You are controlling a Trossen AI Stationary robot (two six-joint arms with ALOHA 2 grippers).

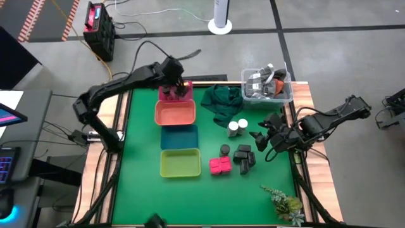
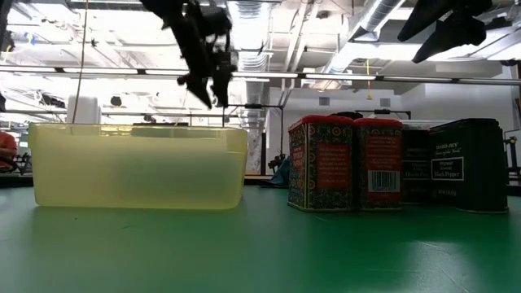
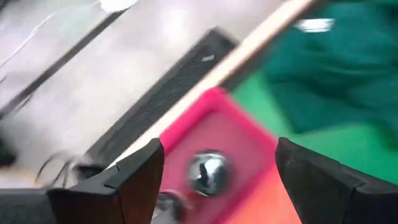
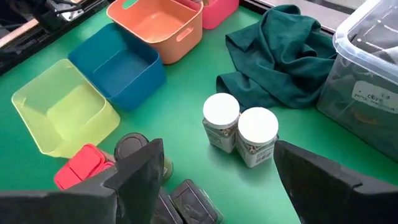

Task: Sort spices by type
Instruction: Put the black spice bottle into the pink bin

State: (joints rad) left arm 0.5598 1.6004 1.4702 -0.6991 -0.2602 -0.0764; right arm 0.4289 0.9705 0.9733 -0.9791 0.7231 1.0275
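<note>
**Spices grouped right of centre, my left fingers spread over the pink tray**

My right gripper [image 1: 264, 140] hangs over the table's right side, fingers spread wide, nothing between them. Nearest it sit the dark boxes [image 1: 244, 156], close together; the low view shows them standing upright beside the red packets [image 2: 346, 163]. A dark jar [image 1: 225, 150] stands just at their 9 o'clock. At its 6 o'clock the two red packets touch each other, right beside the yellow tray [image 1: 180, 163]. At 12 o'clock from the boxes, two white-capped jars [image 4: 239, 127] stand upright and touching, near the green cloth [image 1: 223, 102].

Farther off, the trays run in a column: yellow, then blue tray [image 1: 179, 137], then orange tray [image 1: 175, 113], with the pink tray [image 1: 175, 95] at the far end. My left gripper [image 1: 178, 85] hovers over that pink tray, fingers apart and holding nothing. Through its wrist view a shiny round object [image 3: 208, 171] lies in the pink tray; I cannot tell what it is.

At 2 o'clock from the cloth sits a clear bin [image 1: 267, 85].
</note>
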